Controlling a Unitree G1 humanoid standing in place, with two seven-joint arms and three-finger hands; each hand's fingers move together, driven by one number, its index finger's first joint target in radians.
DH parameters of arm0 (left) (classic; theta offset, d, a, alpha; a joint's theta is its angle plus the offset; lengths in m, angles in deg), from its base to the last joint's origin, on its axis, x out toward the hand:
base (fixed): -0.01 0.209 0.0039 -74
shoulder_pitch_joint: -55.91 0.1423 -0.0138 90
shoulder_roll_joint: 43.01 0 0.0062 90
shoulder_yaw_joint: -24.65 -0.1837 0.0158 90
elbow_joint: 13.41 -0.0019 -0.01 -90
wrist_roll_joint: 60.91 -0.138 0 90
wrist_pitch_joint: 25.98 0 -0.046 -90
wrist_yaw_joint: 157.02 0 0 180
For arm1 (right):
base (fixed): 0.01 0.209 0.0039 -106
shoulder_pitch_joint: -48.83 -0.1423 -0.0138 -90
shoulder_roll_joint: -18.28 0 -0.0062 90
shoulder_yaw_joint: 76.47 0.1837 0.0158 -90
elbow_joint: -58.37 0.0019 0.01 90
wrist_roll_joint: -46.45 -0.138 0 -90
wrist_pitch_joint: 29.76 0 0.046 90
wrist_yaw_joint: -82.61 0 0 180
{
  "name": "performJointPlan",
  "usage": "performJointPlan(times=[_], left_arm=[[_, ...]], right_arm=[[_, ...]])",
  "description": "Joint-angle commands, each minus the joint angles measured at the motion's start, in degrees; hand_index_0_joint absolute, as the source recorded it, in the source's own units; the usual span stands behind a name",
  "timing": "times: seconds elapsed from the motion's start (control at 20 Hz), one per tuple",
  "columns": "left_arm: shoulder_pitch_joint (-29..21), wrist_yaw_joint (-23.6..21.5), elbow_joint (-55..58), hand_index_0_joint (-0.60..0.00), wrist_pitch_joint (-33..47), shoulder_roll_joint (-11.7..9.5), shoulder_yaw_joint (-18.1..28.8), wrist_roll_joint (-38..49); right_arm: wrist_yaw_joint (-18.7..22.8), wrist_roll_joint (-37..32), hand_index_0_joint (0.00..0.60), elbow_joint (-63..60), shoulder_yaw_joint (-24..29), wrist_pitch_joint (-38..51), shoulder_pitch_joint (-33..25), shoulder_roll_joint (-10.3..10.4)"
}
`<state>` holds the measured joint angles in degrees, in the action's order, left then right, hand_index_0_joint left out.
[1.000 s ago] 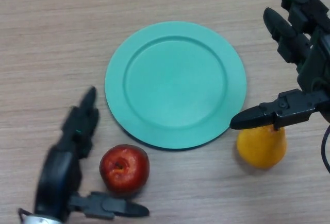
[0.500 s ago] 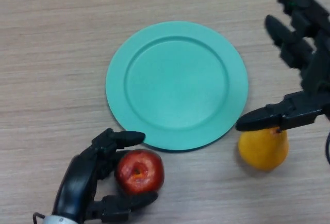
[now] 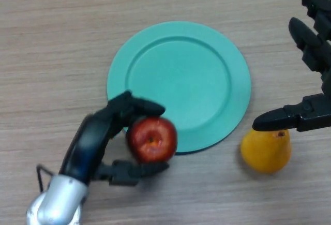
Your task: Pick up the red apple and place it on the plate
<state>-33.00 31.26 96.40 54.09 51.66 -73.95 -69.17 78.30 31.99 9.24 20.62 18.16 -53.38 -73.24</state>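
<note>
Since a second ago the left robot hand [image 3: 95, 142] has closed round the red apple [image 3: 152, 139] and carried it up and to the right, from the bare worktop [image 3: 51, 54] below the plate to the plate's near edge. Over the same time the right robot hand [image 3: 315, 80] has drifted a little towards the right border of the view, while the plate and the pear have kept their places.

Nearest the camera, the left arm comes in from the lower left corner, its silver wrist section low in the view. Its black fingers curl over the top of the apple and the thumb hooks under it on the near side, so the fruit is grasped between them. The apple shows its stem hollow towards the camera and overlaps the lower left rim of the green plate [image 3: 207, 44]; whether it is lifted clear of the rim or resting on it cannot be told from this view.

Right of the apple, just beside the plate's lower right rim, a yellow pear [image 3: 265, 152] lies on the worktop. The right thumb stretches out level across the pear's upper end, and whether it touches the fruit is unclear.

Farther off, the right fingers reach straight up along the right border, spread and holding nothing. The plate's centre is bare.
</note>
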Motion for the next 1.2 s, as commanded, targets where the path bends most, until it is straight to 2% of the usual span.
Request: performJointPlan(times=[0.05, 0.1, 0.15, 0.2, 0.25, 0.35, 0.4, 0.45, 0.5, 0.55, 0.6, 0.7, 0.75, 0.95, 1.0, 1.2], left_arm=[[-5.4, 1.1, -1.1, -0.6, 6.0, 0.2, 2.1, 0.2], [-10.2, 1.5, -7.1, -0.6, 7.8, 0.3, 1.6, -0.3], [-11.7, 2.1, -9.4, -0.6, 8.4, 0.4, 1.3, -0.6], [-15.5, 2.4, -14.9, -0.6, 9.8, 0.4, 0.6, 0.2], [-16.3, 2.7, -16.5, -0.6, 10.4, 0.4, 0.4, 0.3], [-17.1, 5.2, -21.4, -0.6, 13.2, 0.4, 0.0, -8.7], [-17.7, 3.9, -20.3, -0.6, 9.9, 0.4, 1.3, -3.3], [-18.1, 2.9, -20.7, -0.6, 10.1, 0.4, 1.6, -2.0], [-18.3, 2.5, -20.7, -0.449, 9.6, 0.4, 1.7, -1.9], [-18.3, 2.2, -20.6, -0.35, 9.2, 0.4, 1.8, -1.8], [-18.3, 2.1, -19.9, -0.198, 7.7, 0.4, 2.3, -2.0], [-18.2, 1.8, -17.2, 0.0, 4.5, 0.4, 4.3, -3.1], [-18.2, 1.6, -16.8, 0.0, 4.8, 0.4, 4.7, -3.6], [-16.3, 5.4, -11.8, 0.0, 9.4, -2.4, 7.2, -5.9], [-15.0, 7.6, -7.5, 0.0, 7.5, -3.2, 9.2, -3.5], [-12.1, 9.8, 3.9, 0.0, 4.1, -5.7, 13.8, 3.3]], right_arm=[[0.4, -3.5, 0.0, 3.5, 4.0, 6.1, -2.3, -2.3], [0.9, -3.9, 0.0, 3.8, 4.1, 5.1, -2.8, -2.4], [1.0, -4.1, 0.0, 4.0, 4.1, 5.0, -2.8, -2.4], [1.6, -4.2, 0.0, 4.3, 4.2, 5.8, -2.7, -2.2], [1.9, -4.3, 0.0, 4.4, 4.1, 6.1, -2.7, -2.1], [3.4, -5.2, 0.0, 4.3, 4.1, 7.2, -3.1, -1.9], [3.3, -4.9, 0.0, 4.2, 3.7, 8.0, -2.4, -1.9], [3.2, -5.2, 0.0, 4.4, 3.9, 7.8, -2.2, -1.9], [3.2, -5.1, 0.0, 4.4, 4.0, 7.9, -2.2, -1.9], [3.1, -5.1, 0.0, 4.4, 4.0, 7.9, -2.2, -2.0], [2.9, -4.9, 0.0, 4.2, 4.1, 8.2, -2.1, -2.1], [2.4, -4.2, 0.0, 3.2, 4.0, 9.1, -2.5, -2.4], [2.3, -4.0, 0.0, 3.0, 3.9, 9.3, -2.7, -2.4], [1.0, -3.3, 0.0, 0.0, 2.9, 12.4, -4.6, -2.4], [0.4, -3.4, 0.0, -0.9, 3.0, 12.9, -4.9, -2.6], [0.0, -3.5, 0.0, -2.9, 3.4, 14.2, -4.8, -2.6]])
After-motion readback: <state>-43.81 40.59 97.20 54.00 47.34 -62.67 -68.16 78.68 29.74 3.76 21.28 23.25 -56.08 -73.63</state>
